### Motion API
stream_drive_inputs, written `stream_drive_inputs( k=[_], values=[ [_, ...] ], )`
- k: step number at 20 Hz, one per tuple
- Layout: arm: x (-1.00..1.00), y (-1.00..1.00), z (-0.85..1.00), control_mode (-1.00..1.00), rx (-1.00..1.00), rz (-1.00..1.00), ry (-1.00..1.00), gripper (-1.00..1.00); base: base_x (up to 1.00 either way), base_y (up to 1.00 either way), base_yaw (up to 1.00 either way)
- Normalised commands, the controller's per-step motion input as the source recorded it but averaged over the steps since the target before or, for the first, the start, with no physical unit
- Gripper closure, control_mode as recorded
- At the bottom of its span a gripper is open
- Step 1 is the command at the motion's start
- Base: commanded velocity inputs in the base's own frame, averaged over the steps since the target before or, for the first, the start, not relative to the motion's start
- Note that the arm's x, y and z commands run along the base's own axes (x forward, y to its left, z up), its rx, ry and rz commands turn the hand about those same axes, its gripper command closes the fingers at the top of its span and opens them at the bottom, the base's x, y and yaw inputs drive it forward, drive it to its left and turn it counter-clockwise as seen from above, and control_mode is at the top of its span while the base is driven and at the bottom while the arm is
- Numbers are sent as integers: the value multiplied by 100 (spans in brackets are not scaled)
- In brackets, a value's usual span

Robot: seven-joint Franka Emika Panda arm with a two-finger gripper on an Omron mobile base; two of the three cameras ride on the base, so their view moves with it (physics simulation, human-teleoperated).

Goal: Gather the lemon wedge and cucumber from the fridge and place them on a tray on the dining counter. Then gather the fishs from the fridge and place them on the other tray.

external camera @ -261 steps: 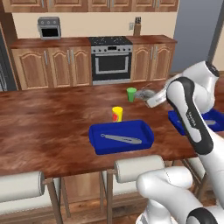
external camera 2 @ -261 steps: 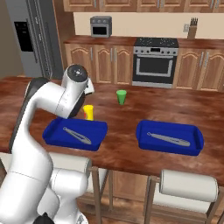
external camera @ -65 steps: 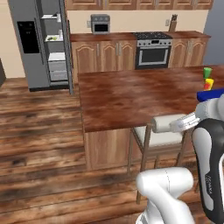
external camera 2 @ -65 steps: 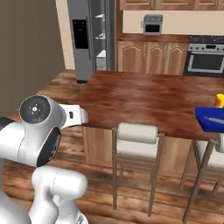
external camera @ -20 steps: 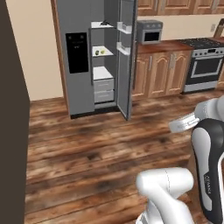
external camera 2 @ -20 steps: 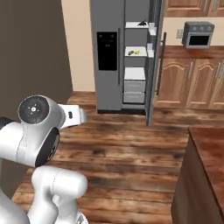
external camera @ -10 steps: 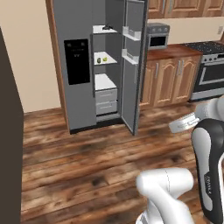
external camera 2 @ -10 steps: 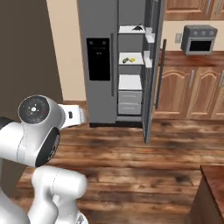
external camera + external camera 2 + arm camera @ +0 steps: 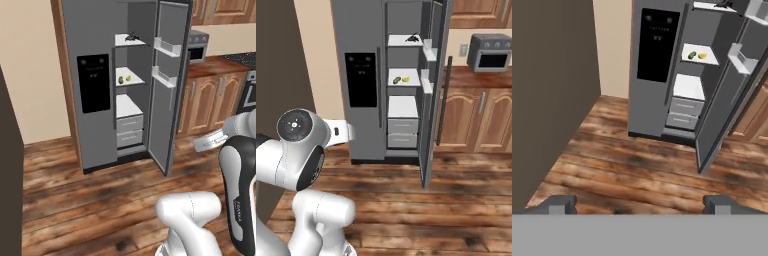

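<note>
The fridge [image 9: 363, 75] stands with its right door [image 9: 432, 85] swung open. On its middle shelf lie a dark green cucumber [image 9: 396, 80] [image 9: 692, 55] and, just right of it, a yellow lemon wedge [image 9: 405, 78] [image 9: 702, 56]. Dark fish [image 9: 132, 36] [image 9: 413, 37] rest on the top shelf. My gripper [image 9: 641, 205] is open and empty, far short of the fridge, over the wooden floor. The trays and the dining counter are out of view.
A brown wall [image 9: 552, 90] rises close on the left. Below the shelves sit two fridge drawers [image 9: 402, 133]. Wooden cabinets [image 9: 481, 120] with a toaster oven [image 9: 491, 52] on top stand right of the fridge. The open door juts into the floor space.
The base has driven closer to the fridge, so the fridge now looms larger and more central in both base views. The gripper stays open.
</note>
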Motion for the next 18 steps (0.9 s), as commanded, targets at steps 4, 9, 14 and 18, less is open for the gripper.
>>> stream_drive_inputs(
  k=[4, 9, 14, 18],
  values=[
    [0, 0, 0, 100, 0, 0, 0, -100, 100, 0, -2],
    [0, 0, 0, 100, 0, 0, 0, -100, 100, -7, -2],
    [0, 0, 0, 100, 0, 0, 0, -100, 100, -20, -8],
    [0, 0, 0, 100, 0, 0, 0, -100, 99, -18, -8]
  ],
)
